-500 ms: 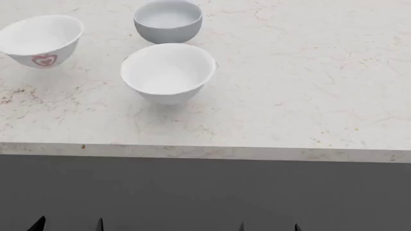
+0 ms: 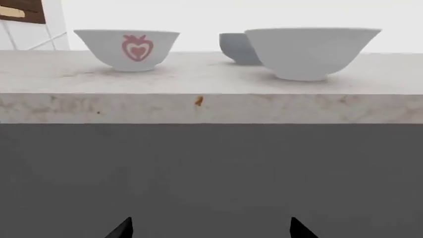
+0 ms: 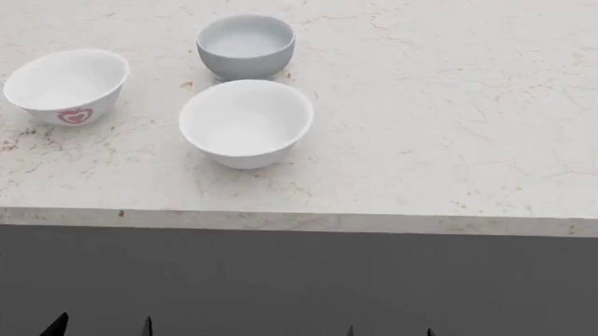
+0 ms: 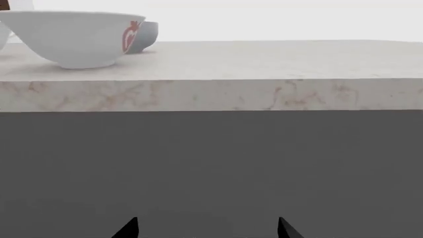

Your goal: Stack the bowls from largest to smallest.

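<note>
Three bowls stand apart on the marble counter (image 3: 421, 140). The white bowl with a pink heart (image 3: 67, 85) is at the left. The other white bowl (image 3: 246, 120) is nearest the front edge. The smaller pale grey bowl (image 3: 246, 45) is behind it. The left wrist view shows the heart bowl (image 2: 129, 48), grey bowl (image 2: 237, 48) and other white bowl (image 2: 307, 52) from just above counter height. The right wrist view shows the other white bowl (image 4: 69, 42), with a red mark on its side, and the grey bowl (image 4: 148, 34) behind it. My left gripper (image 3: 103, 329) and right gripper (image 3: 391, 332) are open and empty, low in front of the counter.
The dark grey counter front (image 3: 299, 280) fills the space between my grippers and the counter top. The counter's front edge (image 3: 299, 220) runs across the whole view. Bare marble stretches to the right of the bowls.
All three bowls sit lower and look smaller than before, as if they dropped onto the counter. The heart bowl was tilted and now stands upright. My grippers have not moved.
</note>
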You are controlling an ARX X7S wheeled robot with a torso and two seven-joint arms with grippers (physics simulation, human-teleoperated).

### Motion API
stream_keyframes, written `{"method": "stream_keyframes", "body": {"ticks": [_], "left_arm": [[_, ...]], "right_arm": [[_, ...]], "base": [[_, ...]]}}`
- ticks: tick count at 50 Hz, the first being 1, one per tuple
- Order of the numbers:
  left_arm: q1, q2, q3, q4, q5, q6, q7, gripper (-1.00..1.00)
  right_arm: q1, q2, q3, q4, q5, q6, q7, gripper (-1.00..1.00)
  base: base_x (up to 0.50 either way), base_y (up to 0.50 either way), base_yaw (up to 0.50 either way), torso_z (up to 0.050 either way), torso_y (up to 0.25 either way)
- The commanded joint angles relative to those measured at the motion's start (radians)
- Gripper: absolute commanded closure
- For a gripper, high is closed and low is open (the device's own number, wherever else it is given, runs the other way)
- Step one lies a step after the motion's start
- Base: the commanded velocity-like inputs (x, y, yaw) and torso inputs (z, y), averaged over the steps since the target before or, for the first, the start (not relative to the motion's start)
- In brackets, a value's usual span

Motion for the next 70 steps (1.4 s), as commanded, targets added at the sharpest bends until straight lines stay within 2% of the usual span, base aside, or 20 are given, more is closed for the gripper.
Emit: {"method": "stream_keyframes", "body": {"ticks": [1,40,42,43,44,45,46,47,49,51,57,62,64,67,68,70], "left_arm": [[0.017,-0.028,0.033,0.027,-0.049,0.041,0.026,-1.00],[-0.002,-0.067,0.082,0.004,-0.069,0.036,-0.031,-1.00],[-0.015,-0.062,0.070,0.005,-0.096,-0.028,-0.045,-1.00],[-0.029,-0.063,0.066,0.014,-0.105,-0.105,-0.061,-1.00],[-0.017,-0.065,0.049,0.043,-0.134,-0.080,-0.053,-1.00],[-0.014,-0.073,0.032,0.070,-0.156,-0.143,-0.067,-1.00],[-0.023,-0.083,0.027,0.107,-0.170,-0.203,-0.076,-1.00],[-0.027,-0.112,0.043,0.178,-0.120,-0.289,-0.116,-1.00],[-0.026,-0.132,0.039,0.288,-0.138,-0.338,-0.116,-1.00],[-0.042,-0.144,0.024,0.403,-0.171,-0.465,-0.137,-1.00],[-0.072,-0.213,-0.004,0.626,-0.224,-0.696,-0.159,-1.00],[-0.095,-0.250,-0.056,0.703,-0.242,-0.780,-0.179,-1.00],[-0.141,-0.264,-0.074,0.713,-0.259,-0.888,-0.197,-1.00],[-0.164,-0.309,-0.047,0.730,-0.245,-0.881,-0.172,-1.00],[-0.165,-0.286,-0.110,0.751,-0.289,-0.902,-0.174,-1.00],[-0.133,-0.323,-0.109,0.775,-0.287,-0.883,-0.147,-1.00]], "right_arm": [[-0.003,0.019,-0.022,-0.002,0.020,0.000,0.020,-1.00],[0.007,0.060,-0.070,-0.007,0.058,0.025,0.078,-1.00],[0.017,0.064,-0.050,-0.056,0.102,0.106,0.081,-1.00],[0.022,0.078,-0.054,-0.089,0.091,0.132,0.087,-1.00],[0.023,0.089,-0.053,-0.128,0.087,0.158,0.092,-1.00],[0.028,0.096,-0.043,-0.172,0.105,0.206,0.096,-1.00],[0.030,0.105,-0.031,-0.250,0.118,0.257,0.107,-1.00],[0.032,0.119,-0.016,-0.353,0.132,0.319,0.124,-1.00],[0.034,0.132,-0.001,-0.438,0.153,0.380,0.136,-1.00],[0.041,0.146,0.025,-0.507,0.183,0.447,0.146,-1.00],[0.067,0.185,0.062,-0.639,0.239,0.588,0.161,-1.00],[0.089,0.221,0.083,-0.713,0.258,0.690,0.180,-1.00],[0.094,0.240,0.091,-0.731,0.260,0.712,0.181,-1.00],[0.102,0.255,0.118,-0.767,0.287,0.765,0.183,-1.00],[0.103,0.262,0.151,-0.790,0.305,0.802,0.193,-1.00],[0.091,0.278,0.188,-0.815,0.339,0.835,0.180,-1.00]], "base": [[0.00,0.00,0.00,0.050,0.000],[0.00,0.00,0.00,0.050,0.000],[0.00,0.00,0.00,0.050,0.000],[0.00,0.00,0.00,0.000,0.000],[0.00,0.00,0.00,0.000,0.000],[0.00,0.00,0.00,0.000,0.000],[0.00,0.00,0.00,0.000,0.000],[0.00,0.00,0.00,0.000,0.000],[0.00,0.00,0.00,0.000,0.000],[0.00,0.00,0.00,0.000,0.000],[0.00,0.00,0.00,0.000,0.000],[0.00,0.00,0.00,0.000,0.000],[0.00,0.00,0.00,0.000,0.000],[0.00,0.00,0.00,0.000,0.000],[0.00,0.00,0.00,0.000,0.000],[0.00,0.00,0.00,0.000,0.000]]}}
